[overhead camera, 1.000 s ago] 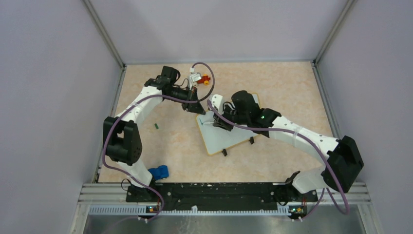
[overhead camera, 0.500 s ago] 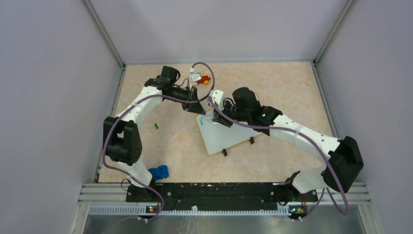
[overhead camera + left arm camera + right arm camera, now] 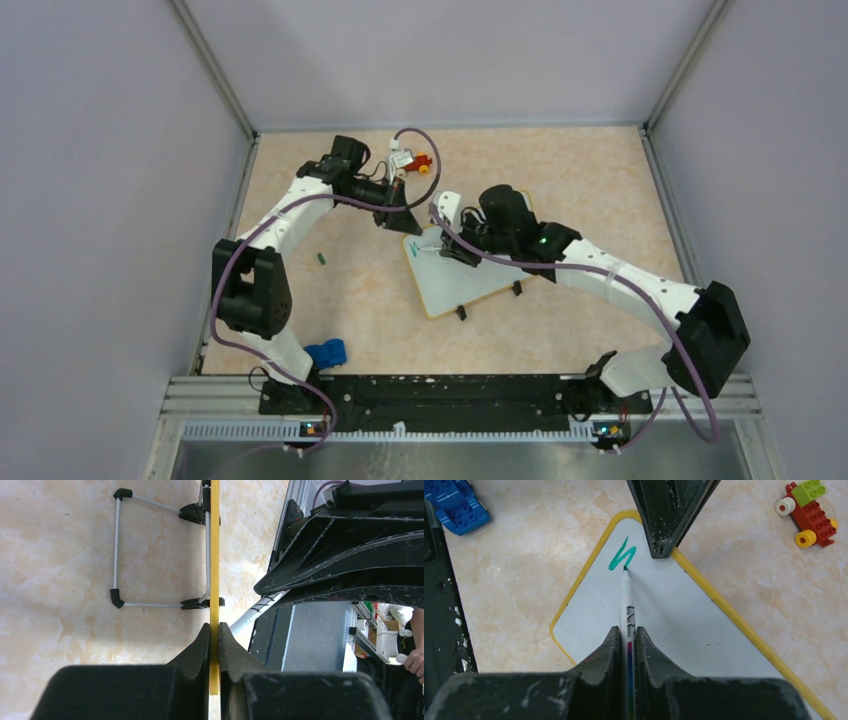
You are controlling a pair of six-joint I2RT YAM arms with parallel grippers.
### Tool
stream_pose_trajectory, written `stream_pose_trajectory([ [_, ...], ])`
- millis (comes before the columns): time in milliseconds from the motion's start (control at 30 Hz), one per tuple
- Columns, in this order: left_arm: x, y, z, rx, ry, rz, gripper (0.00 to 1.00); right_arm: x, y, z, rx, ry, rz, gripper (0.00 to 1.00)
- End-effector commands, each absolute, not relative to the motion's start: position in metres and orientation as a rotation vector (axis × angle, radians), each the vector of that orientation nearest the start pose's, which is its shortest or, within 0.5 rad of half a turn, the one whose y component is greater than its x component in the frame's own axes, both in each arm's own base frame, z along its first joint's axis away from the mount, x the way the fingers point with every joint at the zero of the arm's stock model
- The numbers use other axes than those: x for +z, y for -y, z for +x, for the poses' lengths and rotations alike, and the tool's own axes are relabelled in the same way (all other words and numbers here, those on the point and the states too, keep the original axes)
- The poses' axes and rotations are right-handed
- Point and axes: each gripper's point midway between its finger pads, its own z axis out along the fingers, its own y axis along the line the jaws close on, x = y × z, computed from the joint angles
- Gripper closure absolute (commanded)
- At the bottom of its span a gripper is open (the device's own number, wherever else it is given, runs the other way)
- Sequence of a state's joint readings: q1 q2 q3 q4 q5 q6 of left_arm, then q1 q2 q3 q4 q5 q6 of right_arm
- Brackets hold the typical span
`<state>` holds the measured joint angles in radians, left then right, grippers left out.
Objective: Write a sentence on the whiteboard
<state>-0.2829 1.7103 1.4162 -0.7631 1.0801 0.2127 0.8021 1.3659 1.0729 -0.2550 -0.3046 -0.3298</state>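
Note:
The whiteboard (image 3: pixel 470 278), white with a yellow rim, lies tilted in the middle of the table. My left gripper (image 3: pixel 405 222) is shut on its rim (image 3: pixel 214 555) at the far-left corner, and the left wrist view shows that rim edge-on between the left gripper's (image 3: pixel 214 627) jaws. My right gripper (image 3: pixel 626 630) is shut on a white marker (image 3: pixel 626 595). The marker's green tip touches the whiteboard (image 3: pixel 684 610) near that corner. The sentence's writing here is one green zigzag stroke (image 3: pixel 622 555), just left of the tip. In the top view the right gripper (image 3: pixel 455 250) hovers over the board's left part.
A red and yellow toy car (image 3: pixel 422 162) sits beyond the board at the back. Near the left arm's base lies a blue toy (image 3: pixel 326 353). A small green cap (image 3: pixel 322 258) rests on the table left of the board. The board's wire stand (image 3: pixel 117 545) shows underneath.
The right gripper shifted slightly with the marker over the board's corner, and the green stroke there has grown. The left arm and the board have not moved.

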Motion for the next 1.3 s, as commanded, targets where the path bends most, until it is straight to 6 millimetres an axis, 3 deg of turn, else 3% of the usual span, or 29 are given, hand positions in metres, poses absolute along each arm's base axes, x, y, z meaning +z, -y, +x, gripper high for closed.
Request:
stream_pose_trajectory([
  [0,0.202,0.246,0.294,-1.426,-2.125,0.949,1.0,0.201,-0.312,0.253,0.588,-1.7,-1.292,1.0],
  [267,0.2,0.246,0.294,-1.428,-2.131,0.945,1.0,0.199,-0.311,0.251,0.595,-1.702,-1.298,1.0],
  [667,0.199,0.245,0.294,-1.418,-2.132,0.948,1.0,0.22,-0.319,0.261,0.589,-1.67,-1.263,1.0],
  [1267,0.197,0.245,0.295,-1.416,-2.138,0.946,1.0,0.232,-0.322,0.273,0.567,-1.653,-1.247,1.0],
])
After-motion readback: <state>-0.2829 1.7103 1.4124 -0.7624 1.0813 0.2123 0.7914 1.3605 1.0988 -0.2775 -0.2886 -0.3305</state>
